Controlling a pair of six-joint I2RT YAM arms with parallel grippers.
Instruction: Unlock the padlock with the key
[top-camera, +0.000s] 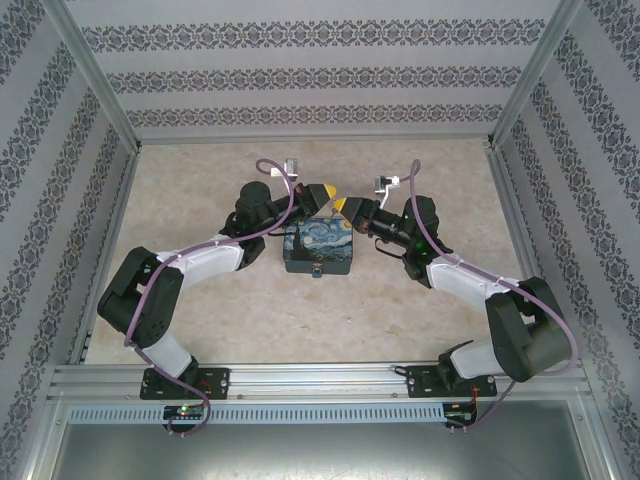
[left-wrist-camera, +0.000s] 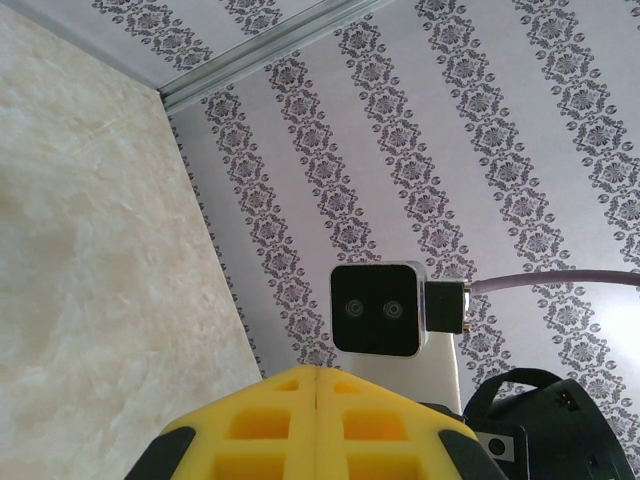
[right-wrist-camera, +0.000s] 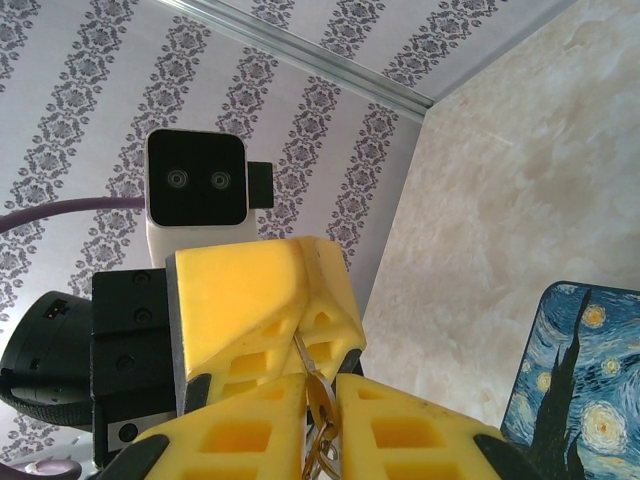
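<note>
Left gripper (top-camera: 322, 190), right gripper (top-camera: 341, 206) — tips meeting, box (top-camera: 318, 250) beside

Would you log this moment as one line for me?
left gripper shut, tip at key | right gripper pinching key | both above box

A dark-blue box (top-camera: 318, 250), printed with yellow swirls and stars of a night-sky painting, is set on a beige, marbled tabletop (top-camera: 200, 190). Just behind the box, bright yellow fingers are carried by the left pincer (top-camera: 328, 190) and the right pincer (top-camera: 340, 206). On either side of the box, black-and-white arms (top-camera: 200, 262) are trailed by purple cables (top-camera: 262, 163). Behind the box, pale grey walls (top-camera: 300, 75) are striped with bands of dark damask ornament. In front of the box, a silvery frame (top-camera: 320, 378) is seen.
</note>
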